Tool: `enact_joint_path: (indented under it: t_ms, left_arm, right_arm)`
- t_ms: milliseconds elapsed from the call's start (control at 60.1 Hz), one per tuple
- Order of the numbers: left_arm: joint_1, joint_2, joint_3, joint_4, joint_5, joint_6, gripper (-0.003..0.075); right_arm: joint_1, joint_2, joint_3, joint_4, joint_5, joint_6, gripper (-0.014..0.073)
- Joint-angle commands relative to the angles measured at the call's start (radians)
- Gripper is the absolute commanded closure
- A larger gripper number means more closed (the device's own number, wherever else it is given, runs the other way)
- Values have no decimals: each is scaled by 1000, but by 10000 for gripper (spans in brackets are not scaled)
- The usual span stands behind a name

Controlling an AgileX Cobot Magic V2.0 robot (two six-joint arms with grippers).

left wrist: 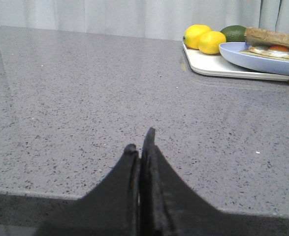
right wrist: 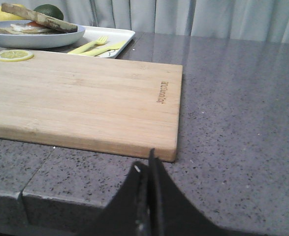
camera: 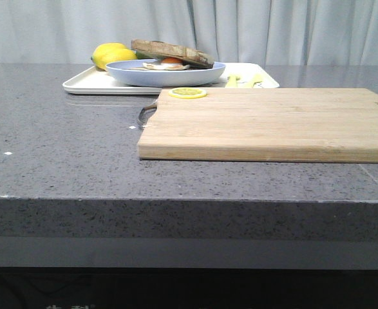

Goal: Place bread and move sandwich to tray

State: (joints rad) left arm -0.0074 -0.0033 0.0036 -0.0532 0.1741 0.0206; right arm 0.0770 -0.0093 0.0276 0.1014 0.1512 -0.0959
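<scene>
The sandwich [camera: 170, 56] lies on a round pale-blue plate [camera: 169, 76] that stands on the white tray [camera: 85, 84] at the back of the counter. Its top slice, the bread [right wrist: 38, 17], rests tilted over the fried egg [camera: 171, 62] and the lower slice. My left gripper [left wrist: 140, 142] is shut and empty, low over the bare grey counter, well short of the tray [left wrist: 208, 64]. My right gripper [right wrist: 146, 162] is also shut on nothing, just before the near right corner of the cutting board [right wrist: 85, 98]. Neither gripper shows in the front view.
A pale wooden cutting board [camera: 272, 122] fills the middle and right of the counter, with a lemon slice [camera: 188, 93] on its far left corner. Two lemons [left wrist: 203, 38] and an avocado [left wrist: 234, 32] sit on the tray's left end. Yellow cutlery [right wrist: 92, 46] lies on its right end.
</scene>
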Motion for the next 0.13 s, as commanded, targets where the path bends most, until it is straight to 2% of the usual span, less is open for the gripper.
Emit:
enact_joint_path:
  t_ms: [0,116]
  left_arm:
    - [-5,-24,12,-2,-85,-5,739]
    - [-5,-24,12,-2,-85,-5,739]
  right_arm:
    - [-6,-22,-4,4,-80,-13,653]
    - [-6,-22,-4,4,-80,-13,653]
